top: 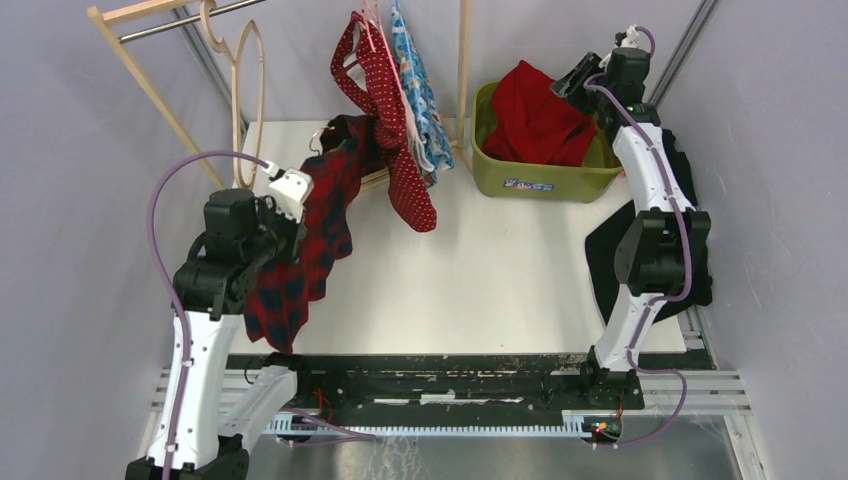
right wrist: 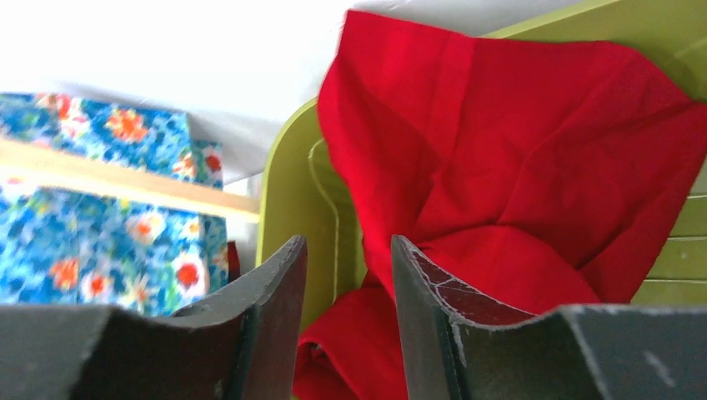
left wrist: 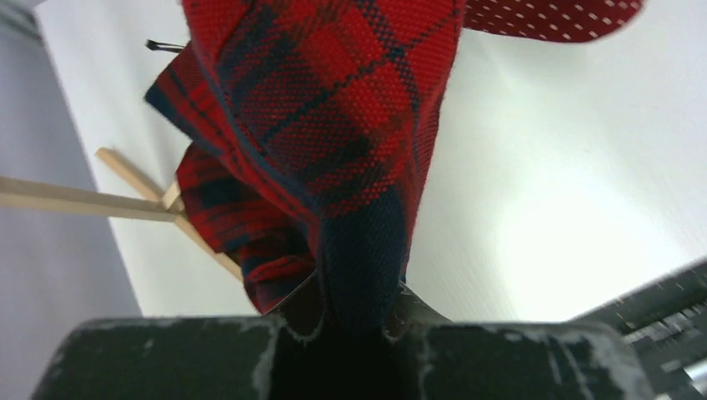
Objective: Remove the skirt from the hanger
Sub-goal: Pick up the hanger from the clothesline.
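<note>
Two fingers of the left gripper (left wrist: 357,315) are pinched narrow on a dark navy fold of the plaid skirt (left wrist: 333,108), and cloth fills the gap between them. From this grip the skirt hangs at the left side of the table (top: 480,270): its lower part droops beside the left arm, and its upper part runs up and back toward the garments on the wooden rack (top: 463,60). The hanger cannot be made out clearly under the cloth, so whether the waistband is free of it cannot be told. The step in hand is judged to be drawing the skirt clear. Pull along the line of the cloth, toward the near left and slightly down, at a steady rate. Do not jerk, since the fold in the jaws is thin and may slip. Watch the upper end where it lies against the polka-dot garment (top: 395,150), with the floral garment (top: 420,90) just behind; a sideways drag could snag either or swing the rack. At the far right, the right gripper (right wrist: 348,275) hangs over the green bin (top: 530,182) and its red cloth (top: 540,120), fingers moderately parted and holding nothing.
</note>
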Action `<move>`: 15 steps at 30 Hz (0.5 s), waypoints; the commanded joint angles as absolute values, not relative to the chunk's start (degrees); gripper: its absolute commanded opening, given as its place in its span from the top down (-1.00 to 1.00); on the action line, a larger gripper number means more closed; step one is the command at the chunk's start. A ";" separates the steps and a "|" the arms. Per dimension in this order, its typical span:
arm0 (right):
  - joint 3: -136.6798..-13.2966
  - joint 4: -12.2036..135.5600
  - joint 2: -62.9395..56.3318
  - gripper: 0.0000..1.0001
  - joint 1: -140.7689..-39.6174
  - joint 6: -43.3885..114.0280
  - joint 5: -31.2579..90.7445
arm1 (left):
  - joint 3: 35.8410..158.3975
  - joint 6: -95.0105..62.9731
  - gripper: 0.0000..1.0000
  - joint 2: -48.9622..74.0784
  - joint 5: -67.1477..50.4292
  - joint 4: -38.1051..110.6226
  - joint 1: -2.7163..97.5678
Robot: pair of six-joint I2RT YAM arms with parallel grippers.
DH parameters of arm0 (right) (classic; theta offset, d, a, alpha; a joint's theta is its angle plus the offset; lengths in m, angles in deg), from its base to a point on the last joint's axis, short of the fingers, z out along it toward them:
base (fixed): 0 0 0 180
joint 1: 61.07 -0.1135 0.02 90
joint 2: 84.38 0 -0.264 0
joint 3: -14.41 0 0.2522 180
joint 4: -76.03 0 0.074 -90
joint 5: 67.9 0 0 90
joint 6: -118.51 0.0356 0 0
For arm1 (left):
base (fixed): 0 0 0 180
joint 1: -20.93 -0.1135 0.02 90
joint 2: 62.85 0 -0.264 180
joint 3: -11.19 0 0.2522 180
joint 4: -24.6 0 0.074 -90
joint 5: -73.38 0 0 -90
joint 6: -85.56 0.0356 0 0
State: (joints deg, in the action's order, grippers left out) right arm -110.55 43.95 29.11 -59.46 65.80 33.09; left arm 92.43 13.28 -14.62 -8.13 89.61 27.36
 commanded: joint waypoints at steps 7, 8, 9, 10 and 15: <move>-100.95 45.61 13.63 0.16 -67.67 45.75 43.24 | 99.20 14.29 0.94 -17.22 22.13 91.87 32.15; -99.67 44.44 11.91 0.11 -69.23 43.17 42.69 | 99.26 16.44 0.94 -18.11 22.96 93.46 32.27; -98.36 43.20 10.31 0.08 -70.71 40.28 42.19 | 99.53 18.74 0.94 -18.82 23.62 96.53 32.27; -97.50 41.48 8.93 0.07 -72.02 38.29 41.88 | 99.89 21.12 0.94 -18.89 24.32 98.81 32.33; -95.56 31.69 3.61 0.05 -76.75 33.96 40.41 | 100.67 25.62 0.94 -16.76 30.24 107.05 34.21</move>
